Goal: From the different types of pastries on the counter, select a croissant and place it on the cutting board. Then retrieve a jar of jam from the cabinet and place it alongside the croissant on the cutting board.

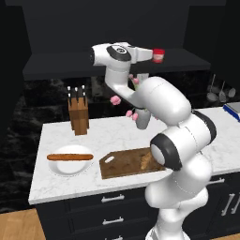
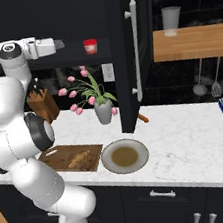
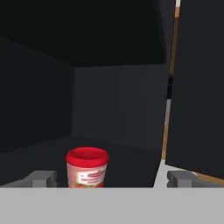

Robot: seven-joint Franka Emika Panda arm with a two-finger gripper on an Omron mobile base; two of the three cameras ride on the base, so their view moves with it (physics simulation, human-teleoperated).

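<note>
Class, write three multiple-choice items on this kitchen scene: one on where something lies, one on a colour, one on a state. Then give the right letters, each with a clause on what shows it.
1. Where does the croissant lie?
A. on the cutting board
B. on the white plate
C. on the cabinet shelf

2. What colour is the lid of the jar of jam?
A. blue
B. red
C. green

3. How do the gripper's jaws stand?
A. shut on the jar
B. shut on nothing
C. open, short of the jar

Answers:
1 A: the croissant rests on the cutting board, while the white plate carries the long bread stick.
2 B: the jar of jam on the cabinet shelf has a red lid.
3 C: in the hand view the gripper has its fingertips wide apart, with the jar ahead between them and not gripped.
</note>
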